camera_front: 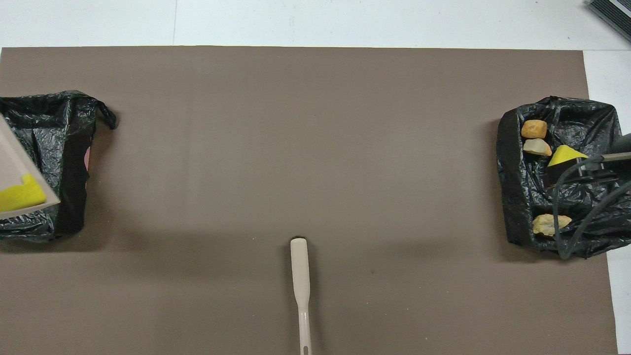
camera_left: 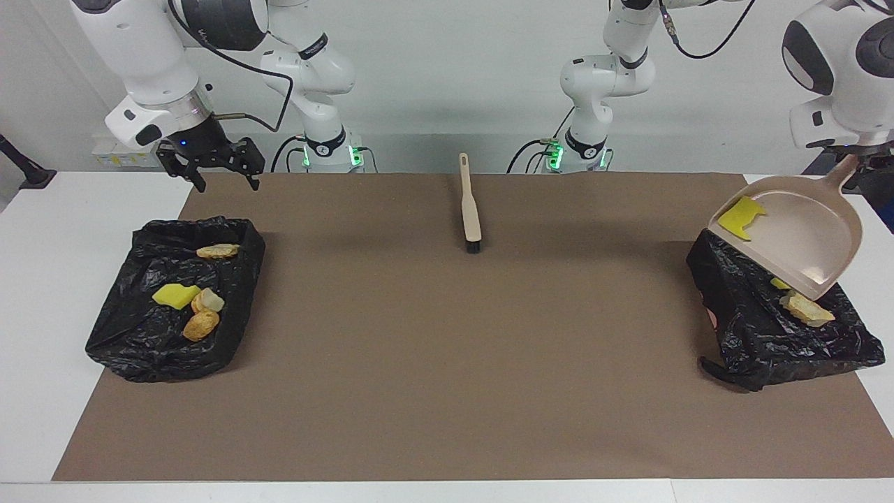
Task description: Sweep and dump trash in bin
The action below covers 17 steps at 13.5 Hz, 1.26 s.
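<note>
Facing view, dustpan (camera_left: 803, 237) tilted, lip toward bin (camera_left: 768, 335)

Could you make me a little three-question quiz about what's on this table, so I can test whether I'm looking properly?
1. True or false: the brush lies untouched on the brown mat.
2. What rides in the dustpan held by the left pincer over a black bin?
3. The right pincer is: A) shut on the brush, B) open and empty, C) inside a bin.

Key: 1 true; 2 a yellow scrap; 3 B.
</note>
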Motion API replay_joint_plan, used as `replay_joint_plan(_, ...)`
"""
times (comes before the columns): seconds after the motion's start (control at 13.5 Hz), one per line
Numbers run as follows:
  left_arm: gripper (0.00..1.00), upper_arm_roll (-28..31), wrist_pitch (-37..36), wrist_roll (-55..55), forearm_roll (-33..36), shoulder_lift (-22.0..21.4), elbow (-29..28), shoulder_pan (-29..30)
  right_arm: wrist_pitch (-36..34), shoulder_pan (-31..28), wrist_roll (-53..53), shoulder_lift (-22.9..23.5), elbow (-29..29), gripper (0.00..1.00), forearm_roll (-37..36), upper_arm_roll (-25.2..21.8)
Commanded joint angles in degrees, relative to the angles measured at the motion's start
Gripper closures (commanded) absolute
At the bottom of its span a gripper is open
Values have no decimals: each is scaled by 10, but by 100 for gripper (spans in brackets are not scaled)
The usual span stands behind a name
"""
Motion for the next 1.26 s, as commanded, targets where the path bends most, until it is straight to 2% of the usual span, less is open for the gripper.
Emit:
replay_joint_plan(0.0,100,2,-18,-83,-70,-9,7,-1,-4,-6,9,-2,3,0,1,7)
replay_joint_plan(0.15,100,9,-6,-82,-42,-9,6,6,-5,-6,9,-2,3,0,1,7)
replay_joint_plan(0.37,100,9,42,-72,102,14,-17,5,-5,-6,9,-2,3,0,1,7)
replay_joint_plan(0.52,100,9,52,-27,207,47,-21,11,-5,-6,9,-2,3,0,1,7)
replay_joint_plan(0.59,100,9,56,3,236,67,-16,22,-5,-6,9,-2,3,0,1,7)
replay_joint_plan(0.82,100,8,93,19,342,125,-16,3,-5,-6,9,-2,3,0,1,7)
replay_joint_plan(1.04,100,3,80,37,360,132,-17,-24,-5,-6,9,-2,3,0,1,7)
replay_joint_plan(1.19,100,1,9,35,365,134,-18,-52,-5,-6,9,-2,3,0,1,7)
